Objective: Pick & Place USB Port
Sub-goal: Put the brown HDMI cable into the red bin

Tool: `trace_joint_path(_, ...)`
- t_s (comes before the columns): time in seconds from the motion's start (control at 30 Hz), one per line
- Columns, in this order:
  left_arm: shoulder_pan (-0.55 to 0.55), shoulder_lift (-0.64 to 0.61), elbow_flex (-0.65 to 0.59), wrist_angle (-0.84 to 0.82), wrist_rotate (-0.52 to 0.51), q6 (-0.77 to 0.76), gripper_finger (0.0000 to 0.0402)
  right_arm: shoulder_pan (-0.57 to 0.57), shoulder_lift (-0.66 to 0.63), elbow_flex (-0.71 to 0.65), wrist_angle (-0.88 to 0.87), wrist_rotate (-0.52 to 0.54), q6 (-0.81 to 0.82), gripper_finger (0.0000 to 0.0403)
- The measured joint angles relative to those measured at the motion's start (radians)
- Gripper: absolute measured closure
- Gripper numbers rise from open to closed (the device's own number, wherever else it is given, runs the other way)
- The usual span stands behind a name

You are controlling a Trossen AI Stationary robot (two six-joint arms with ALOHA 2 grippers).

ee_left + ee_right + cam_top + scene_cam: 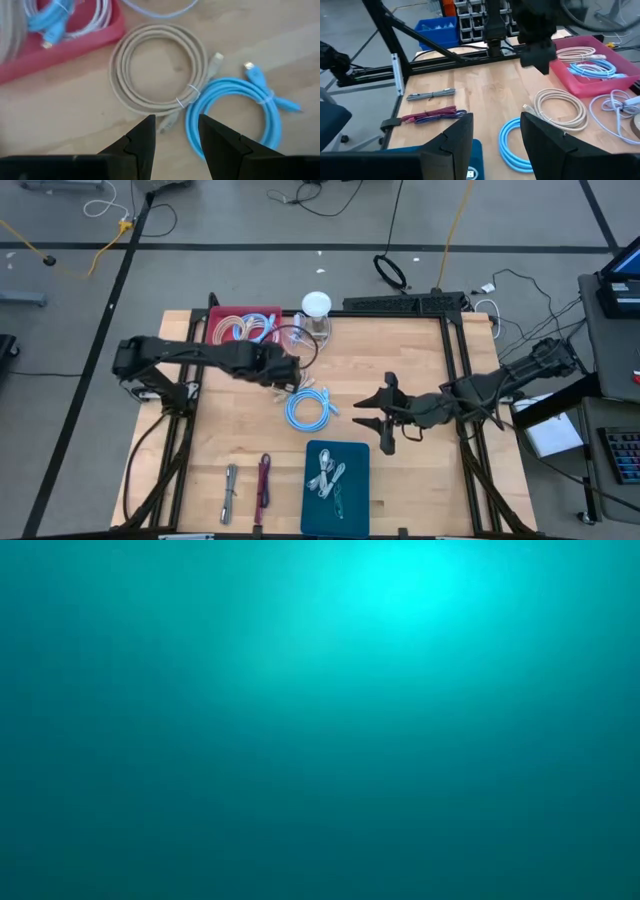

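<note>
The left gripper (175, 131) hovers part-open and empty over the beige cable coil (159, 70) beside the red tray (222, 321) near the table's (420, 370) far edge; the right gripper (378, 421) waits mid-table, open, empty.

You're looking at a wooden table (420, 370) carrying a red tray (218, 320) at eleven o'clock, coiled cables (310, 409) centrally, and a teal tray (312, 510) at six.
</note>
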Motion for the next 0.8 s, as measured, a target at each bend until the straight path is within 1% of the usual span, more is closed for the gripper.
trace_joint_path(0.13,0.053,0.0,-0.112,0.113,0.108,-0.007,0.0252,-0.003,0.0,0.0,0.0,0.0,0.003,0.0248)
trace_joint_path(0.2,0.08,0.002,-0.163,0.117,0.166,-0.034,0.0252,0.0,0.0,0.0,-0.002,-0.003,0.003,0.0248)
trace_joint_path(0.33,0.133,0.0,-0.23,0.112,0.226,-0.067,0.0252,0.01,0.0,0.0,-0.027,-0.003,0.019,0.0248)
trace_joint_path(0.4,0.154,0.001,-0.242,0.111,0.242,-0.068,0.0252,0.013,0.0,0.0,-0.045,-0.003,0.022,0.0248)
trace_joint_path(0.53,0.188,0.0,-0.243,0.124,0.241,-0.076,0.0252,0.012,0.0,0.0,-0.062,-0.003,0.021,0.0248)
trace_joint_path(0.63,0.207,0.0,-0.243,0.16,0.244,-0.074,0.0252,0.012,0.0,0.0,-0.061,-0.003,0.003,0.0248)
trace_joint_path(0.7,0.213,0.0,-0.243,0.198,0.273,-0.06,0.0252,0.012,0.0,0.0,-0.069,-0.003,-0.01,0.0248)
trace_joint_path(0.8,0.2,0.0,-0.243,0.26,0.342,-0.004,0.0252,0.003,0.0,0.0,-0.123,-0.003,-0.027,0.0248)
